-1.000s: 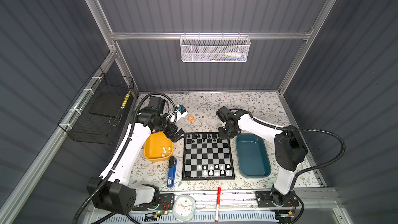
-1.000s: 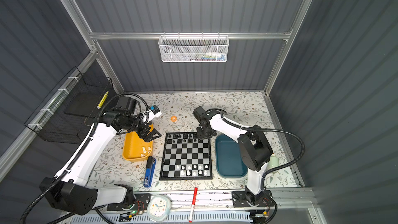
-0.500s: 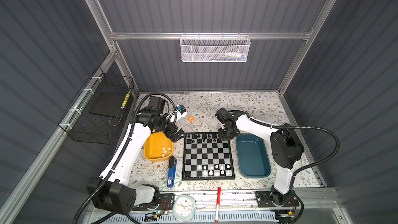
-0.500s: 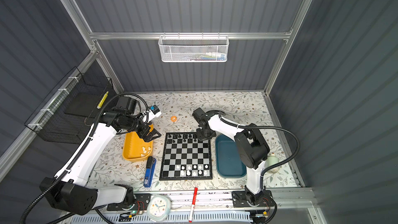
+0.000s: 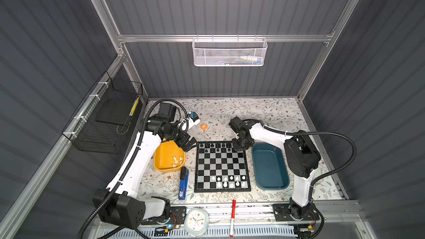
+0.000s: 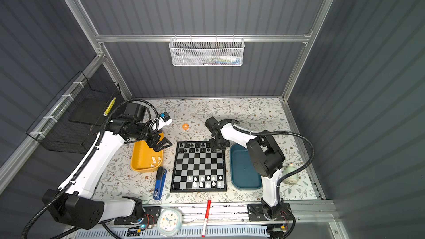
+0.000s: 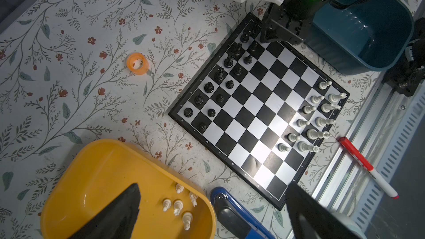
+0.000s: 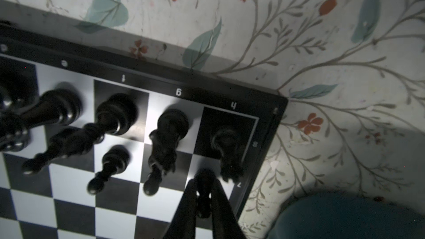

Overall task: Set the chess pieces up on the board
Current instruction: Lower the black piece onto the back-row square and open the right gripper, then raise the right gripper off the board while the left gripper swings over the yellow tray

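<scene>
The left pincer [image 5: 189, 144] is held spread wide with nothing in it. It is poised above the far end of the yellow tray [image 5: 161, 157], a stance judged to suit a reach down to the loose white pieces [image 7: 178, 205], which are gathered at one end of that tray and not yet set out. A blue stapler [image 5: 183, 183] is laid on the bench [image 5: 253, 116] between the tray and the board [image 5: 222, 168], and an orange ring [image 5: 203, 126] is seen farther back, well apart from the board. The board is placed flat in the middle, where it can be reached by both arms. The black pieces [image 5: 215, 148] are ranged along its two far rows. The placed white pieces [image 5: 230, 181] are lined up on the right part of its two near rows, so the left part of the white side is judged unfilled. At the far right corner of the board the right pincer [image 5: 239, 145] is clenched on a small black piece [image 8: 204, 194]. This piece is gripped by its sides over the last square of the second row, just beside the corner piece. Whether its base is touching the square cannot be told. So narrow a grip is judged necessary if the neighbours are not to be knocked. The teal tray [image 5: 269, 168] is set just beside the board on the right, and no pieces are seen in it.
</scene>
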